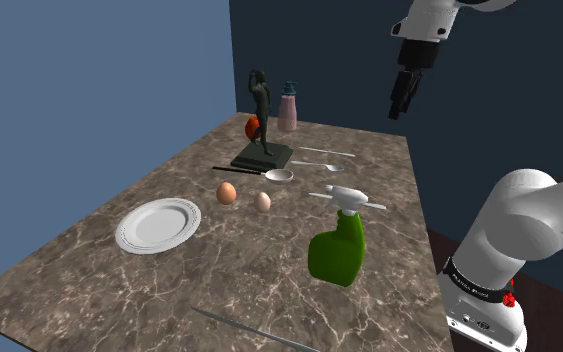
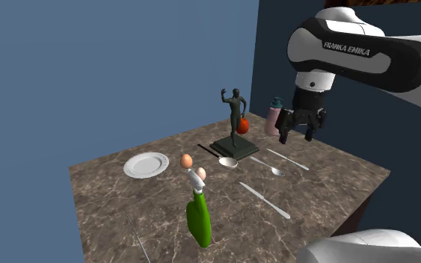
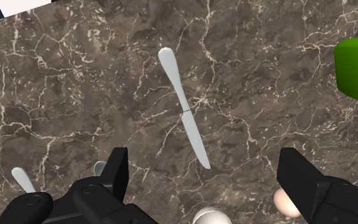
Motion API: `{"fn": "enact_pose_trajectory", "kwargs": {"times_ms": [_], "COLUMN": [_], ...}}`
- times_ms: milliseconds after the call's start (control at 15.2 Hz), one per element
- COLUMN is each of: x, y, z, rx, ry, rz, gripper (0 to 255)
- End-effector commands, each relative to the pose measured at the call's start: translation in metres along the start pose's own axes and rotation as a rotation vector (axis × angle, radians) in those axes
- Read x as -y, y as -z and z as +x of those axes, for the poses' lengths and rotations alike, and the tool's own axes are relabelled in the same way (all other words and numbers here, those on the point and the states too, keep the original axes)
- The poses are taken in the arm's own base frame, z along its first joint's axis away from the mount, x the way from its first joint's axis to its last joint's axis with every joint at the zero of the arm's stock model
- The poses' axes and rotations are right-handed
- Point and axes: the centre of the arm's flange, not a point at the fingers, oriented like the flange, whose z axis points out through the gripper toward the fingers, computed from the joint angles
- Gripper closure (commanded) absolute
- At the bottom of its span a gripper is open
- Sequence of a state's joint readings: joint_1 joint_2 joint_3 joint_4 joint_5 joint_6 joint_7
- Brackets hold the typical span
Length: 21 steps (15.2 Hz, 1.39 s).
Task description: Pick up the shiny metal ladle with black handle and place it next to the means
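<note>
The ladle (image 1: 274,174) lies flat on the marble table (image 1: 269,270), its shiny bowl toward the eggs and its thin black handle running along the front of the statue's base. The dark figure statue (image 1: 260,110) stands upright on a square slab at the far end. From the second exterior view the ladle (image 2: 226,160) sits just in front of the statue (image 2: 235,116). My gripper (image 1: 406,100) hangs open and empty high above the table's far right side, well apart from the ladle. In the wrist view the fingers (image 3: 117,168) stand wide apart over a table knife (image 3: 184,108).
Two eggs (image 1: 227,193) lie next to the ladle, a white plate (image 1: 158,225) nearer the front. A green spray bottle (image 1: 337,250) stands front right, a pink bottle (image 1: 288,108) behind the statue. A spoon (image 2: 267,166), fork (image 2: 287,159) and knife (image 2: 265,200) lie under the gripper.
</note>
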<state>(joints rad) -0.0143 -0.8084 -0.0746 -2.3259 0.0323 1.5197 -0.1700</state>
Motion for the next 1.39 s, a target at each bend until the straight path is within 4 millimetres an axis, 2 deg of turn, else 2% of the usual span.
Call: {"fn": "enact_pose_trajectory", "kwargs": {"times_ms": [0,660,1320], "x": [0.000,0.046,0.096], "y": [0.000,-0.060,-0.129], "z": [0.000,0.117,0.229], "rx": [0.000,0.025,0.051], "ry": [0.000,0.091,0.182], "rz": [0.000,-0.110,-0.220], "gripper": [0,0,0]}}
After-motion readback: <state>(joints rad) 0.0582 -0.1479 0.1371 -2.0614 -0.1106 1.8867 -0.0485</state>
